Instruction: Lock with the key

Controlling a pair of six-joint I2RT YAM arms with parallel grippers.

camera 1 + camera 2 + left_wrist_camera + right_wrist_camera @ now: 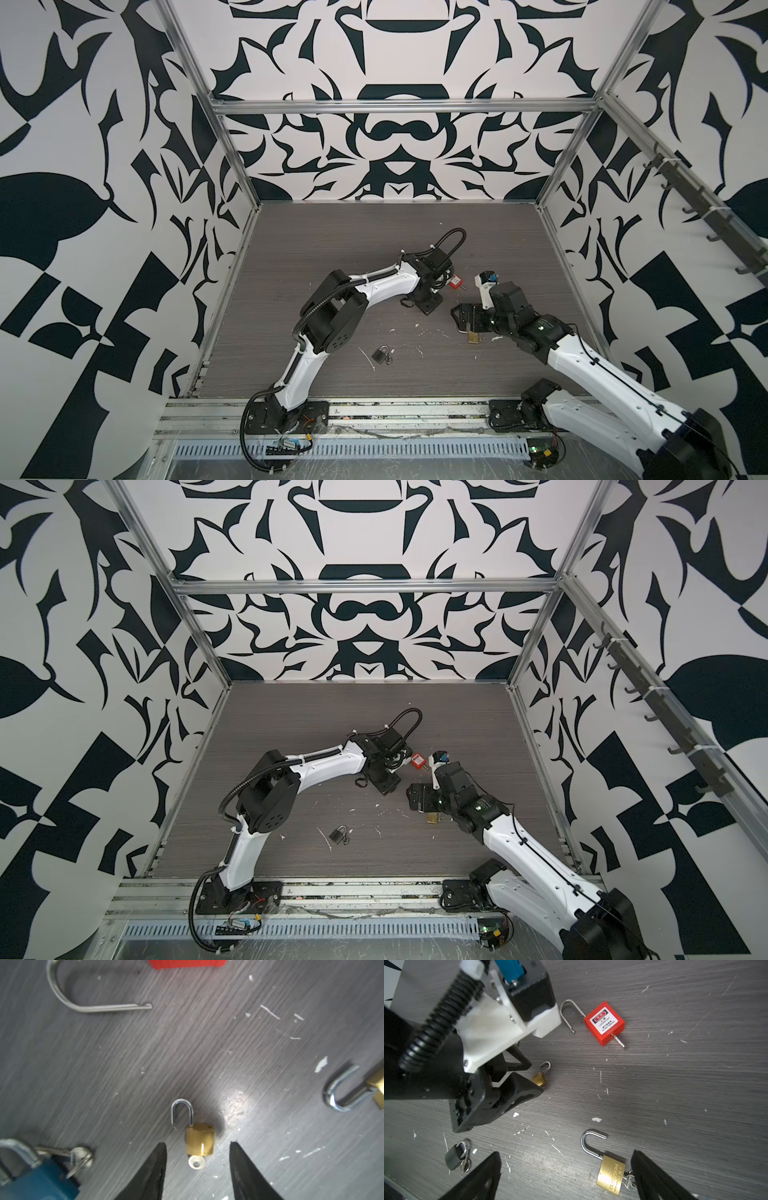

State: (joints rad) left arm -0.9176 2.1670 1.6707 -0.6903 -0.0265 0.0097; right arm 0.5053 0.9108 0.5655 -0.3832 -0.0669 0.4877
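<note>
Item: small brass padlock [200,1139], laid flat on the grey table [270,1105], shackle [182,1109] swung open, a silver key [197,1162] seated in the base of the body. Left gripper [198,1147]: poised low over this padlock, jaws half parted on either side of the body, bare table shown in both gaps; nothing is gripped. Right gripper [565,1152]: spread wide and empty above a larger brass padlock [610,1175], likewise open and keyed, which lies just beside one jaw. Also listed: red padlock [604,1023], open, key inserted; blue padlock [37,1180] with keys; small dark padlock [379,354], well apart, toward the arm bases. Step judged in hand: the small body is to be secured before the shackle is pressed home. Handling note: the jaws should be closed on the flat flanks, clear of key and shackle leg. The free shackle end should be aligned over its hole before being pushed. The key should be turned only once the body is firmly held, since so light a lock is likely to skate.
</note>
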